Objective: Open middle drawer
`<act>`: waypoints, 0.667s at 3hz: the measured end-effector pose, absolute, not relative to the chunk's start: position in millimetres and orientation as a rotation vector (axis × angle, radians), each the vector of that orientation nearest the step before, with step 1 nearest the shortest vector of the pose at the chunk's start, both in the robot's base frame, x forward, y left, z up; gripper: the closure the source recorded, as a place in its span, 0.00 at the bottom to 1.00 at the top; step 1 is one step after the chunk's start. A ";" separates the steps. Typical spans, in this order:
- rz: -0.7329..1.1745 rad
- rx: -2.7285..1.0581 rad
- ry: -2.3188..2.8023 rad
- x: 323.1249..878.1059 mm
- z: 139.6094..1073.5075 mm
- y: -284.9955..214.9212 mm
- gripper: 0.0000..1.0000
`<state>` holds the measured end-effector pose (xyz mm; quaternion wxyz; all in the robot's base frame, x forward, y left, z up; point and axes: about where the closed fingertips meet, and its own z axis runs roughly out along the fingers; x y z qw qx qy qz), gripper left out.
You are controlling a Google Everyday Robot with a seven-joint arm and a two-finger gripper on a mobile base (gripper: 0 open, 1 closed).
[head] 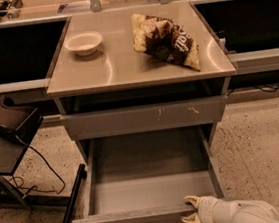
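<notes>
The middle drawer (139, 194) is pulled far out of the grey cabinet, showing its bare grey inside. Its plain flat front (132, 220) faces me near the bottom of the view. My gripper (191, 210), white with pale fingers, reaches in from the bottom right at the right end of that front. One finger (194, 199) lies over the top lip and the other lies in front of the face, with the jaws apart.
Above the open drawer is a larger shut grey front with pale scratch marks (145, 118). The cabinet top (119, 65) carries a white bowl (84, 42) and a chip bag (164, 39). A dark chair (10, 128) with cables stands to the left.
</notes>
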<state>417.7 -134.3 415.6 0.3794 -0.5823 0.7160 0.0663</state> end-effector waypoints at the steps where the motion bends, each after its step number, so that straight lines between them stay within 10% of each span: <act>1: 0.173 -1.472 1.835 401.3 406.8 -138.4 1.00; 2: 0.173 -1.472 1.835 402.1 413.6 -137.8 0.87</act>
